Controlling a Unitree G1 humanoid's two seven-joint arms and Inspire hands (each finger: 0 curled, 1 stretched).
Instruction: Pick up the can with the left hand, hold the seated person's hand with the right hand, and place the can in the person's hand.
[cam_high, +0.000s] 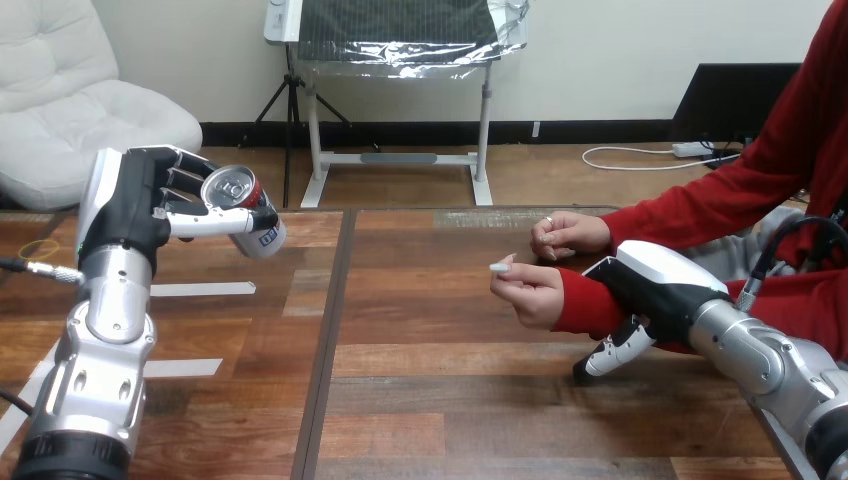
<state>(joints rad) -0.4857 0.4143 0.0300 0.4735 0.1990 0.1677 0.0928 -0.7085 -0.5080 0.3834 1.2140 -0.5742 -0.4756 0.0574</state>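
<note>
Can (250, 215), red and silver, tilts in the raised left hand's (135, 200) curled fingers; right hand (665, 275) wraps the person's wrist (585, 300).

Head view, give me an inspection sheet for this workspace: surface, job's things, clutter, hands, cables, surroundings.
Surface: wooden table, planks with a dark seam down the middle.
Job's things: can lifted off the table, tilted, top toward the camera; person's nearer hand with curled fingers, apart from the can.
Clutter: white tape strips on the table's left part.
Hands: left hand shut round the can; right hand over the red-sleeved wrist, its fingers curled under it.
Cables: one with a metal connector and a thin yellow wire at the table's left part.
Surroundings: person seated at the right; farther hand behind the nearer one.
</note>
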